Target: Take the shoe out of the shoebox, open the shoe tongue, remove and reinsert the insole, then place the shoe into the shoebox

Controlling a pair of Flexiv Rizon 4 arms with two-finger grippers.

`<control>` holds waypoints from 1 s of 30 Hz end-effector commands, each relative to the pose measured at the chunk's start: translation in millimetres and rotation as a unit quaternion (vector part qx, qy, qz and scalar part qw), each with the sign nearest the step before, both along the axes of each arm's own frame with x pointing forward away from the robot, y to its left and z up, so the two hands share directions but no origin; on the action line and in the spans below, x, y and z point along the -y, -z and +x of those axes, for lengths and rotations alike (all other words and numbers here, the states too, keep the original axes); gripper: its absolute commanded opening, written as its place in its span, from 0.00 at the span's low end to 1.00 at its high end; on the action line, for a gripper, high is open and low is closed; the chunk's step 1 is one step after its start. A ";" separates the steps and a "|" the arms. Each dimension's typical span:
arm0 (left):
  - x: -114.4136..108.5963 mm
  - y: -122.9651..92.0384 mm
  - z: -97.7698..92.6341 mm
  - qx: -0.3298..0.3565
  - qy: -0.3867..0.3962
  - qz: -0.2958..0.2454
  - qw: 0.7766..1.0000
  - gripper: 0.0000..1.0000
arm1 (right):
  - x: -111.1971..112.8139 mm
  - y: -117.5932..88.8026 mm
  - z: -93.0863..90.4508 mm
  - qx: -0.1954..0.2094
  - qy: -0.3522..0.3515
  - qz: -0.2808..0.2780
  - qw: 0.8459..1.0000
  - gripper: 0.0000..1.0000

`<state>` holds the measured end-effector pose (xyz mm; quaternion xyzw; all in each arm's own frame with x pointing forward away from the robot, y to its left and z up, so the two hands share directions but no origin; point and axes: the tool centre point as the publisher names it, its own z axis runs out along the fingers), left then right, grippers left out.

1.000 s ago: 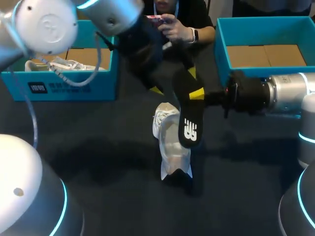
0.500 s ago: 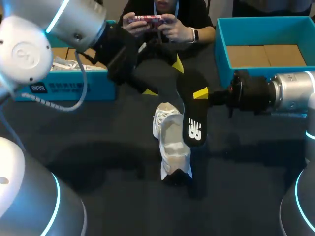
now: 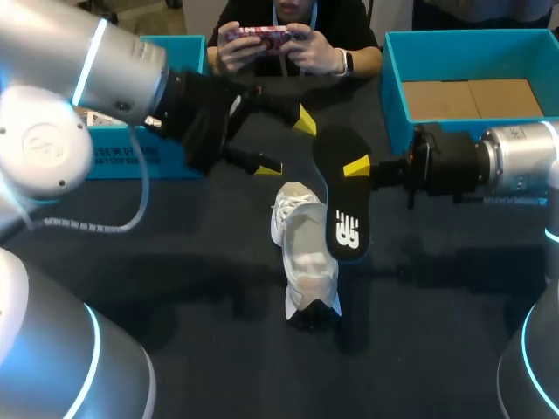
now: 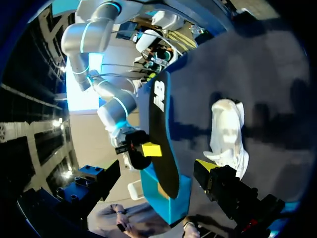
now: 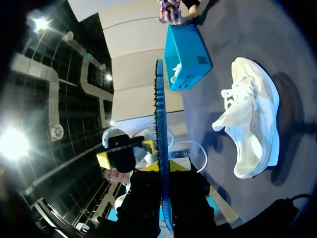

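The insole (image 3: pixel 342 196) is gripped above the shoe (image 3: pixel 303 253) by the right tool (image 3: pixel 354 168), presumably for reinsertion; the left tool (image 3: pixel 288 144) is spread wide nearby.

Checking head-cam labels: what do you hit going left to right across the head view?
left shoebox → left gripper → insole → right shoebox. The shoe is left out because it overlaps the gripper and insole.

— The left arm (image 3: pixel 61 131), left of the shoe (image 3: pixel 306 253), what's it like?
— Rounded silver-grey shells, cyan light rings (image 3: pixel 91 52), a grey cable (image 3: pixel 144 183) looping off (black gripper (image 3: pixel 286 144), yellow fingertips (image 3: pixel 305 122)). The right arm (image 3: pixel 515 161), right of the shoe, matches.
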<state>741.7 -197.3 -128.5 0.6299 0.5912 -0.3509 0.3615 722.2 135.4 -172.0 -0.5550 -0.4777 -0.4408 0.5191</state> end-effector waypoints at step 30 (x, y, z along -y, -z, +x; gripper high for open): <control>21.7 43.3 18.3 0.005 -0.067 -0.210 0.975 1.00 | -31.6 -18.2 -10.0 0.019 0.023 0.019 0.999 0.00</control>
